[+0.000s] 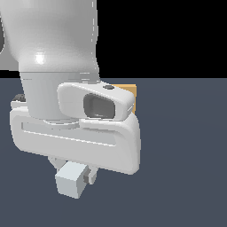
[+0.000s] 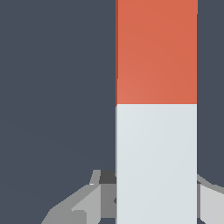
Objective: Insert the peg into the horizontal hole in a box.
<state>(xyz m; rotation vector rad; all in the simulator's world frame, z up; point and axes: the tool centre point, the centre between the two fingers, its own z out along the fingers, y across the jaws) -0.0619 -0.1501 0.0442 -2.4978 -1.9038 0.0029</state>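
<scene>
We have the peg pinched in our gripper. In the wrist view the fingers press on both sides of its white end, and the red-orange part sticks out ahead over the dark floor. So the picking up looks done. The box is mostly hidden behind our arm; we see only a tan corner. We cannot see the hole. We think lining up the peg and pushing it in is still left.
</scene>
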